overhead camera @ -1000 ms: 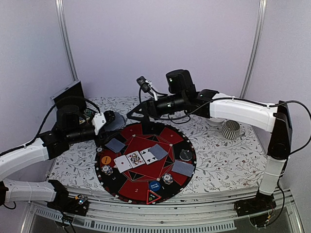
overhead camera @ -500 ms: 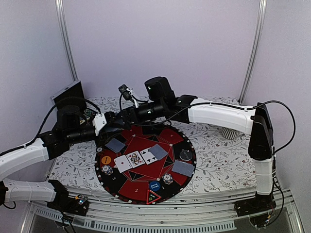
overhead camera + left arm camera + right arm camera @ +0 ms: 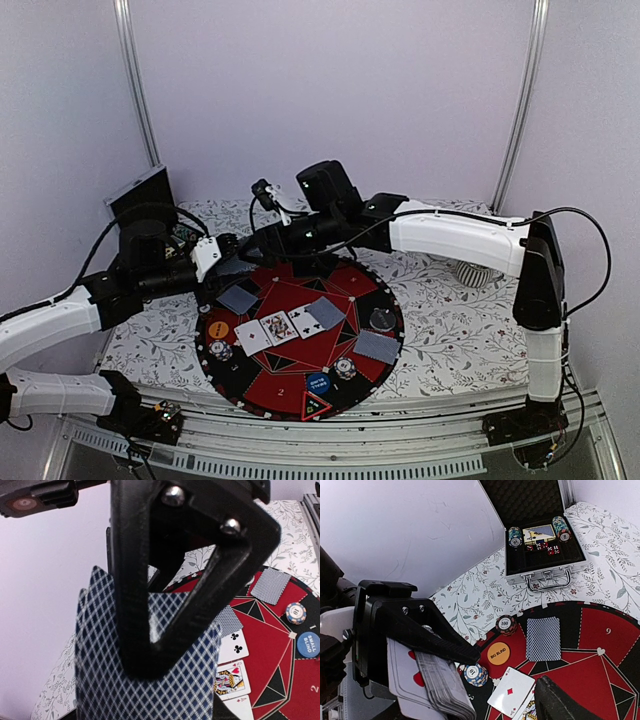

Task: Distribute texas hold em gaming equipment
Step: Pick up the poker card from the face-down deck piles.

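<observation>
While the left tool (image 3: pixel 447 669) clamps the deck (image 3: pixel 100 680) near the mat's (image 3: pixel 290 375) far-left edge, right tool (image 3: pixel 244 246) sits just beside it; its jaws are open. On the mat: three face-up cards (image 3: pixel 278 327), three face-down cards (image 3: pixel 326 312), chips (image 3: pixel 345 367), blue button (image 3: pixel 318 381), orange button (image 3: pixel 217 328), triangle marker (image 3: pixel 314 405) at near edge.

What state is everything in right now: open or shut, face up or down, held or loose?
left gripper, shut on the deck.
deck, clamped, off the table.
right gripper, beside the deck; open.
metal case, open, lid up.
three middle cards, face up.
three other cards, face down.
</observation>
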Controlling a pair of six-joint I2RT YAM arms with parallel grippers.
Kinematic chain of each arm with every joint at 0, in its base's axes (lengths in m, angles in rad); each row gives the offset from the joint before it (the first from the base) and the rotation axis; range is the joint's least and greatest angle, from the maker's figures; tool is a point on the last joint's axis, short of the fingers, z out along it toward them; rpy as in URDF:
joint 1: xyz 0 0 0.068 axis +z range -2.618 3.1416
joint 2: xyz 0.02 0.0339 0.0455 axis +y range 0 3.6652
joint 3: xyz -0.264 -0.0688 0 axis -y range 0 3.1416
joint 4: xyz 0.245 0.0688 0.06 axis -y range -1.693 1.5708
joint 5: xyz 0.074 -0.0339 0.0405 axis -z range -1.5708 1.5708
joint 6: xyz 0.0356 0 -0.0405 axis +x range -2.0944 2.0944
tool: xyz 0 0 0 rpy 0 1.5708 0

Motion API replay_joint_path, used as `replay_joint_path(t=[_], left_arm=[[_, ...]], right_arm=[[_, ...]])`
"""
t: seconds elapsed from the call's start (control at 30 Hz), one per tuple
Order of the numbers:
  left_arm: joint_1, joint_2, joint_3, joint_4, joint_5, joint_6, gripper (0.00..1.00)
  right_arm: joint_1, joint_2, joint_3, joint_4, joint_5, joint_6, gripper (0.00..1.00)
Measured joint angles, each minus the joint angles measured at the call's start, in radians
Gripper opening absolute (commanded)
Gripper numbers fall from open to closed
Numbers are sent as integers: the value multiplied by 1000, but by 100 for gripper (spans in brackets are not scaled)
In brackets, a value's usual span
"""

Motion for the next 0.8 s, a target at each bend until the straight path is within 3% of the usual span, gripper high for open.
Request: replay_joint_path(t=[0.43,0.7,0.8], left_arm=[[0,0,-1,-4,-22,3,42],[0,0,-1,-7,-35,3,42],[0,0,-2,-8,-44,3,42]], right_arm=[[0,-28,10,-65,20,-26,41],[0,-48,10,-101,37,-36,8],[0,-65,10,-117,42,-41,3]])
